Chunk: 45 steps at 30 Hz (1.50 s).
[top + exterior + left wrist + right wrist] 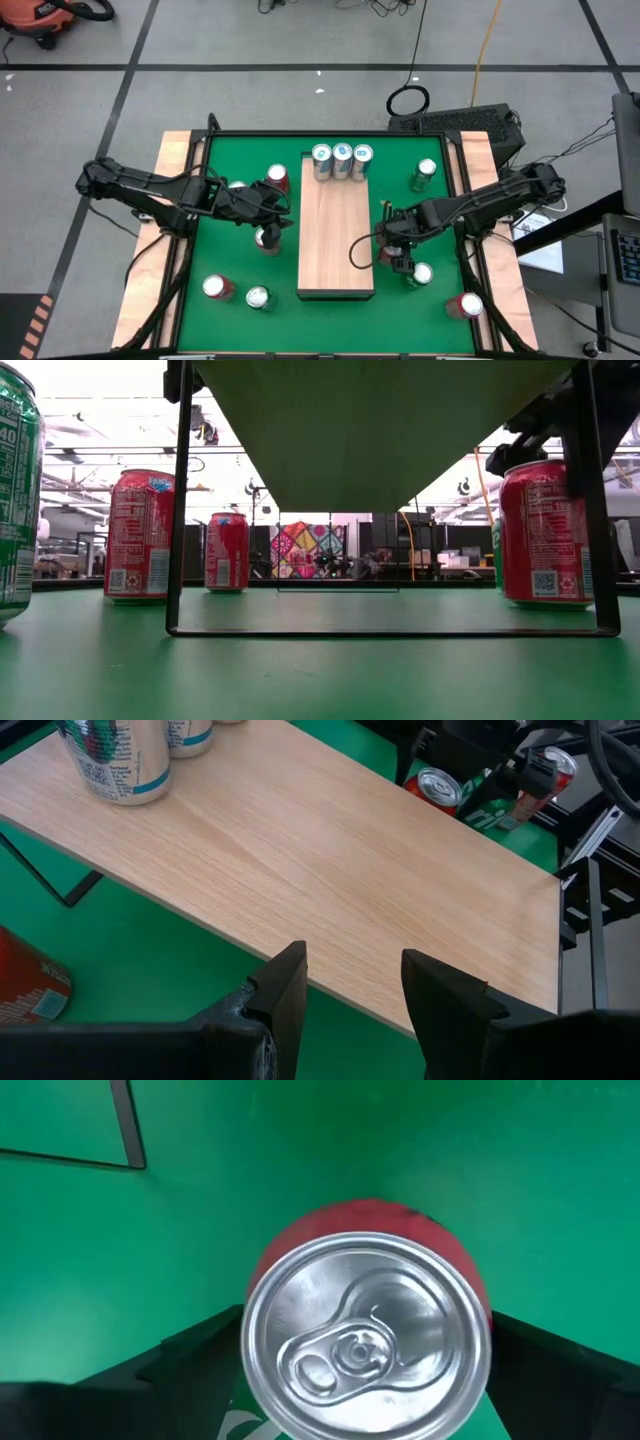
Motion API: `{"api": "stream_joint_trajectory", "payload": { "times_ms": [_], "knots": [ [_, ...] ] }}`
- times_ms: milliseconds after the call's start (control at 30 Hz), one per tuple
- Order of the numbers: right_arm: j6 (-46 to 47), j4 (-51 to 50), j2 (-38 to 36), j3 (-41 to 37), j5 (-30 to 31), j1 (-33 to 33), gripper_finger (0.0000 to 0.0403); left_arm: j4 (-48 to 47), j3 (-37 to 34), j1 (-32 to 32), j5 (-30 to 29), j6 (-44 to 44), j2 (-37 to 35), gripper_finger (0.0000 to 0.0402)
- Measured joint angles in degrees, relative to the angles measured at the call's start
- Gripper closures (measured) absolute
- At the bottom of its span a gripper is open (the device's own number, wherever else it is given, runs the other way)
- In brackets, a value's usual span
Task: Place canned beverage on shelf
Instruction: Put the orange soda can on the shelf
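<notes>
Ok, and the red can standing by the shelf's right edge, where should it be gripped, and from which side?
By its round side wall, near the top, coming straight down from above. The red can stands upright, lid up, so opposite sides of the wall are free to pinch. A green can stands close by, so a sideways approach looks crowded.

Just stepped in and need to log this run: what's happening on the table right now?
Two robot arms are stocking a wooden shelf on a green table. Three cans already stand in a row at its far end. The right gripper, just off the shelf's right edge, sits around a red can, fingers on either side. The left gripper hangs open and empty beside the shelf's left edge. More cans wait scattered around the table.
</notes>
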Motion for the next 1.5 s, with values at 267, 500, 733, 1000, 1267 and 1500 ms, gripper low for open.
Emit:
{"api": "stream_joint_trajectory", "payload": {
  "times_ms": [267,500,733,1000,1267,1500],
  "knots": [
    [0.2,1.6,0.0,-0.4,0.1,0.0,0.0103,0.0,0.0,0.0,0.0,0.0,0.0,0.0238],
    [5.3,-1.9,-0.4,1.5,-0.3,0.0,0.0106,0.0,0.0,0.0,0.0,-0.4,0.0,0.0238],
    [6.8,-16.1,-1.3,13.5,-0.2,0.0,0.0107,0.1,0.0,0.0,0.0,-1.4,0.0,0.0238],
    [11.0,-27.2,-1.4,31.7,0.1,-0.5,0.0107,0.8,0.0,0.0,0.1,-1.4,0.0,0.0238],
    [17.1,-26.7,-1.5,41.8,5.5,-0.5,0.0107,11.4,0.0,0.0,0.0,-1.5,0.0,0.0238],
    [23.9,-26.3,-1.5,45.3,8.8,-0.5,0.0107,25.0,0.0,0.0,0.0,0.1,0.0,0.0238]
  ]
}}
